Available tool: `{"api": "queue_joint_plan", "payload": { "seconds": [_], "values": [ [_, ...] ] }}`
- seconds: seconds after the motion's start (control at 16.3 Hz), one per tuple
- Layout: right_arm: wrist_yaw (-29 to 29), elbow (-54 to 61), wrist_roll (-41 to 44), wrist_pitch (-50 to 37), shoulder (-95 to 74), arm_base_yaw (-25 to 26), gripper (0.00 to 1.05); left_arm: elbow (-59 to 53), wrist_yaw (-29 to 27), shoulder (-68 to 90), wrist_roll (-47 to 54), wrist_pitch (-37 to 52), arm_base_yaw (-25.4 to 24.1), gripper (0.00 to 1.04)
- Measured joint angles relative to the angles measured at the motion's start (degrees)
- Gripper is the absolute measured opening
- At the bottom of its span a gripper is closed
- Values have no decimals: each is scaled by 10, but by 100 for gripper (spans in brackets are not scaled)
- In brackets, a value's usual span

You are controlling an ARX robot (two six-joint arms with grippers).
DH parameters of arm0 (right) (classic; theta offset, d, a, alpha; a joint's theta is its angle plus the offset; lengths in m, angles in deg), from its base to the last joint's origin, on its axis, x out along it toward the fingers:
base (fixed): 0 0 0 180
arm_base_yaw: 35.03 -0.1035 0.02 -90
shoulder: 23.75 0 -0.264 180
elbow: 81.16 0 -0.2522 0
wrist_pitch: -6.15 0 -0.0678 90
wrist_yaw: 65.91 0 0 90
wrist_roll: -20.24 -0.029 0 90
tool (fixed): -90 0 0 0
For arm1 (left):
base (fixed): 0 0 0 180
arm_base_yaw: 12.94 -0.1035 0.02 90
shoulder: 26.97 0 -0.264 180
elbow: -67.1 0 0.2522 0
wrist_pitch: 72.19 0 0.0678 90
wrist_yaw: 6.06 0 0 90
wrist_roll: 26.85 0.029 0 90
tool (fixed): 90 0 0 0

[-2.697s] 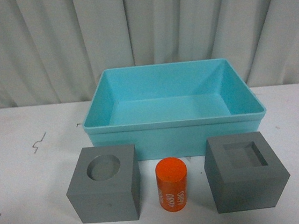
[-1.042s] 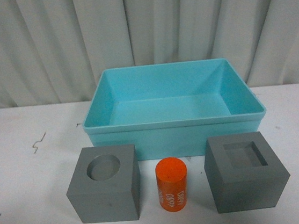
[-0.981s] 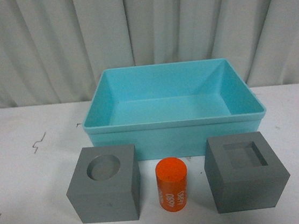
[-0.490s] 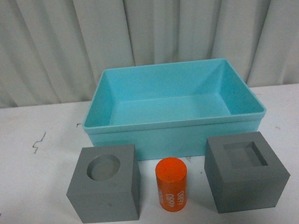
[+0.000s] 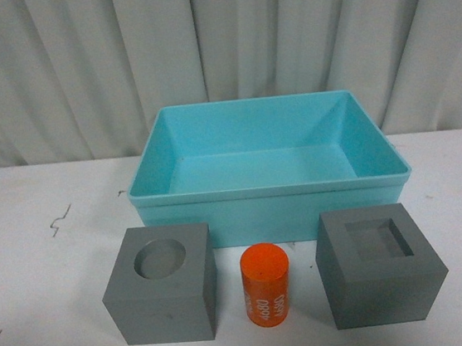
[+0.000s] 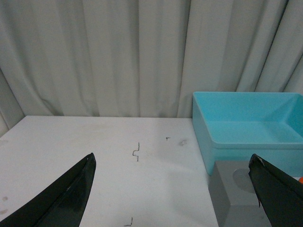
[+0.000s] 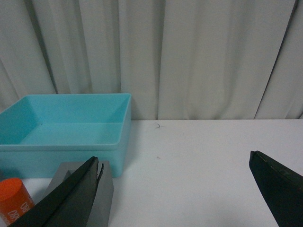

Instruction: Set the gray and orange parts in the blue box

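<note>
Front view: parts unbinned; left tool (image 6: 171,160) and right tool (image 7: 173,158) spread. Grip round-recess gray cube (image 5: 164,302), 9 o'clock of orange cylinder (image 5: 267,290), on flat sides; turquoise bin (image 5: 269,214) at 12.

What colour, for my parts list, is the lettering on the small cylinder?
White, printed on the orange cylinder; the front view shows it best.

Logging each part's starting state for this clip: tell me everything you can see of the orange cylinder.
The orange cylinder is a small, matte-looking part with a flat round top and white print low on its side, turned sideways and too small to read surely. It stands upright on the white table, between the gray cube with the round recess and the gray cube with the square recess, apart from both, on the robot's side of the blue box. Only the table touches it; no jaws are near it.
</note>
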Motion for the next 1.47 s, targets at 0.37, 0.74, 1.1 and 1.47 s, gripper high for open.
{"api": "queue_joint_plan", "payload": {
  "seconds": [0.37,0.74,1.1,1.47],
  "values": [
    [79,-4,-11,-19,-19,-46,98,0,0,0,0,0,0,98],
    [28,-177,-58,-243,-426,-28,98,0,0,0,0,0,0,98],
    [-106,-480,-114,-18,-755,-27,98,0,0,0,0,0,0,98],
    [-188,-526,-113,116,-906,-48,98,0,0,0,0,0,0,98]
  ]
}}
